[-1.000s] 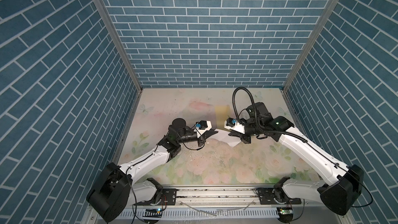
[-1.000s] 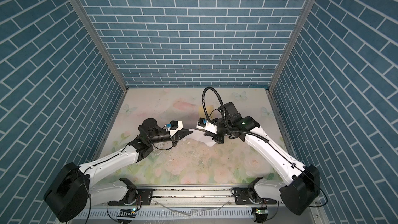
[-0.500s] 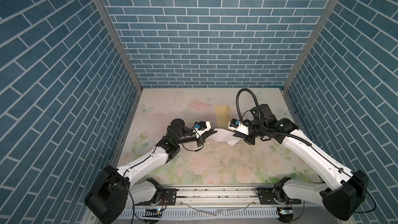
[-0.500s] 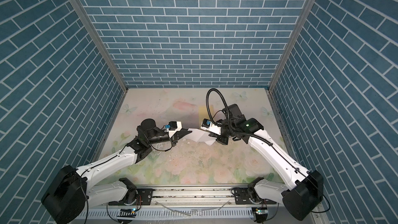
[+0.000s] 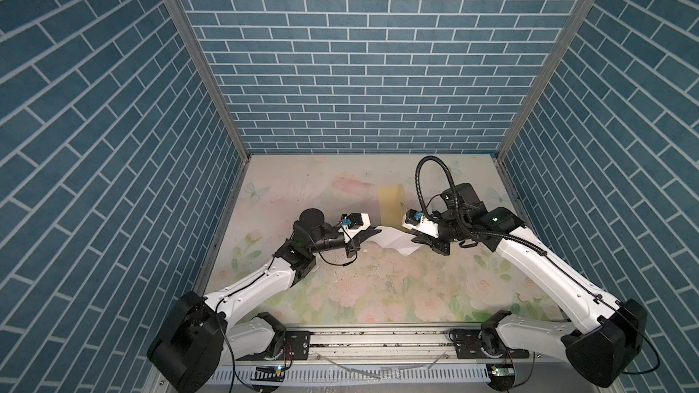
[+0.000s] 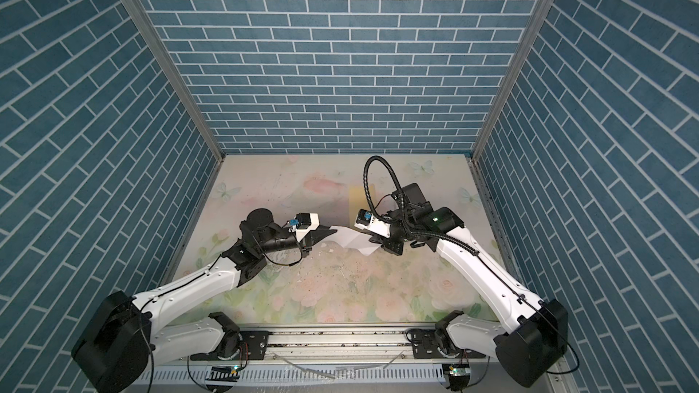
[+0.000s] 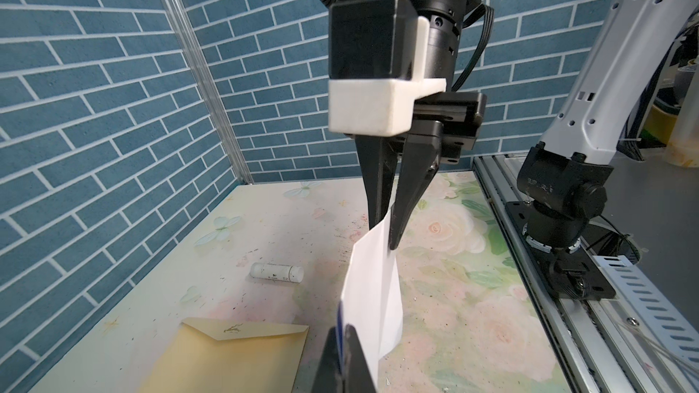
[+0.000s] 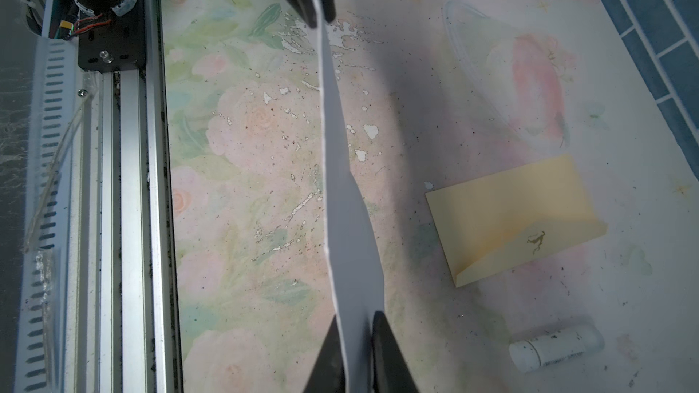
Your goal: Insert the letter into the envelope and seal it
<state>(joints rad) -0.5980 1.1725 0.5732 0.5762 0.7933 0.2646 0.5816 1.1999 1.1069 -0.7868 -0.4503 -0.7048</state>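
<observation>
The letter (image 5: 393, 238) (image 6: 350, 240), a white folded sheet with a blue edge, hangs above the table between both grippers. My left gripper (image 5: 378, 232) (image 7: 342, 334) is shut on one end of the letter (image 7: 372, 277). My right gripper (image 5: 411, 240) (image 8: 355, 319) is slightly open around the other end of the letter (image 8: 340, 183), its fingertips on either side of the paper. The yellow envelope (image 5: 389, 202) (image 7: 227, 353) (image 8: 518, 217) lies flat on the table behind the grippers, its pointed flap on top and nothing touching it.
A white glue stick (image 7: 277, 272) (image 8: 556, 347) lies on its side near the envelope. The floral table mat (image 5: 378, 289) is scuffed and speckled. A metal rail (image 5: 378, 338) runs along the front edge, and blue brick walls enclose the other sides.
My right gripper has moved to the right, away from the left one, and the letter is now drawn out longer between them. The envelope has not moved.
</observation>
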